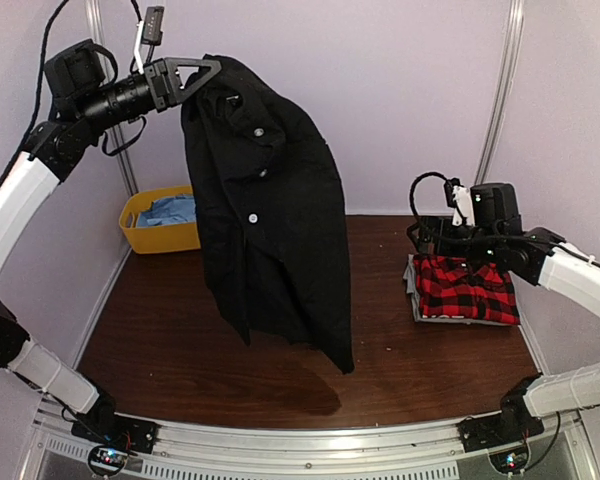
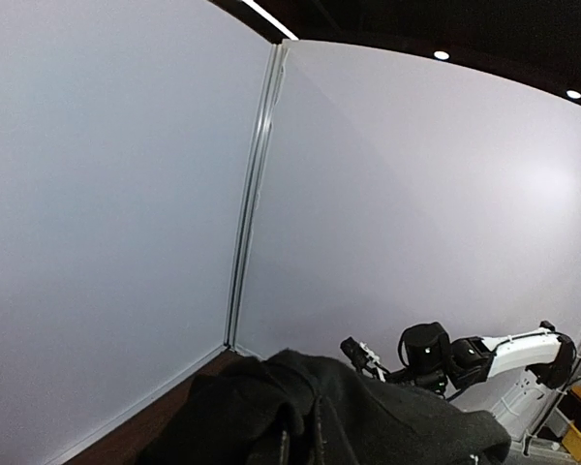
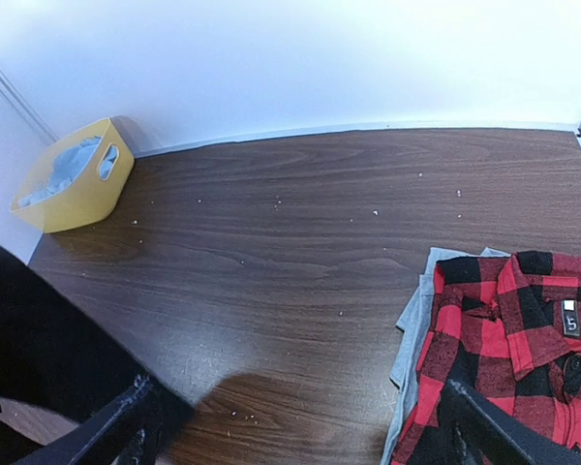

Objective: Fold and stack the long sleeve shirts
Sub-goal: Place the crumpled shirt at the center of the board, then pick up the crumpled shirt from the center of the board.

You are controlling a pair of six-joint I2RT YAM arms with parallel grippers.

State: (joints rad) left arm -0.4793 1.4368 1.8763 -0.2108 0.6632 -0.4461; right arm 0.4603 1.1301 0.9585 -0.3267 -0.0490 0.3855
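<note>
A plain black long sleeve shirt [image 1: 270, 220] hangs high over the table's middle, its hem just above the wood. My left gripper [image 1: 205, 75] is shut on its top edge. In the left wrist view the black cloth [image 2: 368, 417] bunches over the left gripper [image 2: 300, 442] and hides most of the fingers. The red-and-black plaid shirt [image 1: 467, 290] lies folded at the right, collar up [image 3: 523, 349]. My right gripper [image 1: 430, 235] hovers just above and left of it, open and holding nothing [image 3: 305, 436].
A yellow bin [image 1: 155, 228] with blue cloth inside stands at the back left [image 3: 77, 184]. A folded grey-blue garment [image 3: 413, 320] lies under the plaid shirt. White walls close the back and both sides.
</note>
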